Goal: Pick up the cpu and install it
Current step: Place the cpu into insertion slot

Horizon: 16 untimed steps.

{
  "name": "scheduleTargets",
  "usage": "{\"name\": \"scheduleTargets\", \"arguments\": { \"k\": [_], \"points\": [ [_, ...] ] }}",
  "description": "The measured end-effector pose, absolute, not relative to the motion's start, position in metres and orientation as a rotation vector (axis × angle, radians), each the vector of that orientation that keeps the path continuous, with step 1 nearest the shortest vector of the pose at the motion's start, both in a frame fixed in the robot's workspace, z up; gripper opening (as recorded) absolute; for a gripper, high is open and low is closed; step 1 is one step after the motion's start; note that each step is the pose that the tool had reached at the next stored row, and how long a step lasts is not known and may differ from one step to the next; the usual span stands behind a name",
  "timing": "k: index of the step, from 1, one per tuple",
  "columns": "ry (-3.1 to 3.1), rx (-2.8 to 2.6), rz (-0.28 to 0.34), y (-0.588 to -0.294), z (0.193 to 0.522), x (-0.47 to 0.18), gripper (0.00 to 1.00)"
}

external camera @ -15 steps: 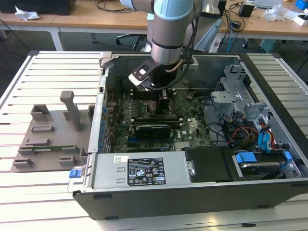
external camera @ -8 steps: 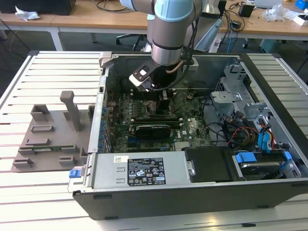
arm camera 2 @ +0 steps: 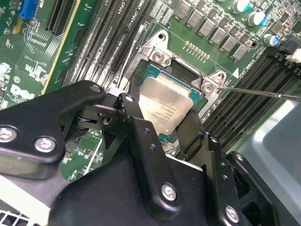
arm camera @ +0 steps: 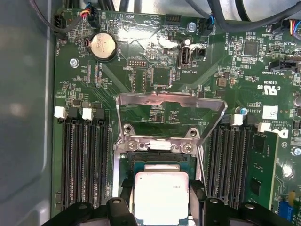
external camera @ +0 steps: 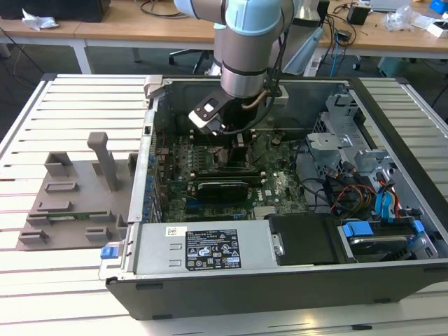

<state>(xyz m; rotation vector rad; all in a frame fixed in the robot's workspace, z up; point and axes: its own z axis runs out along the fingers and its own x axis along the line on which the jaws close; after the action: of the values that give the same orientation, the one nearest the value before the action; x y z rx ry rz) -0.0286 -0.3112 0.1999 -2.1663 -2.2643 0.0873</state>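
The cpu (arm camera 2: pixel 164 106) (arm camera: pixel 161 195) is a flat square chip with a silver-grey top. It sits level between my gripper's two black fingers (arm camera 2: pixel 133 113), directly over the open socket (arm camera: pixel 155 162) on the green motherboard. My gripper (arm camera 2: pixel 160 115) (arm camera: pixel 161 200) is shut on the cpu's two opposite edges. I cannot tell whether the chip rests in the socket or hovers just above it. The socket's metal load plate (arm camera: pixel 169 101) stands flipped up behind it. In the exterior view my gripper (external camera: pixel 234 143) reaches down inside the open computer case (external camera: pixel 280 280).
Memory slots (arm camera: pixel 84 160) flank the socket on both sides. A thin lever wire (arm camera 2: pixel 263 92) sticks out beside the socket. A black card (external camera: pixel 224 187), power supply (external camera: pixel 203 248), drive cage and cables (external camera: pixel 350 189) crowd the case. A grey fixture tray (external camera: pixel 70 196) lies at the exterior view's left.
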Motion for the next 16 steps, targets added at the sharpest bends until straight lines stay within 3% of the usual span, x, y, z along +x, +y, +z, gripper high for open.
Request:
{"name": "scheduleTargets", "arguments": {
  "k": [3,4,16],
  "points": [
    [-2.217,-2.213,0.087,-0.3111,0.1969,-0.0252,0.55],
    [-2.217,-2.213,0.087,-0.3111,0.1969,-0.0253,0.62],
    [-2.216,-2.213,0.087,-0.3078,0.1969,-0.0253,0.62]
  ]
}}
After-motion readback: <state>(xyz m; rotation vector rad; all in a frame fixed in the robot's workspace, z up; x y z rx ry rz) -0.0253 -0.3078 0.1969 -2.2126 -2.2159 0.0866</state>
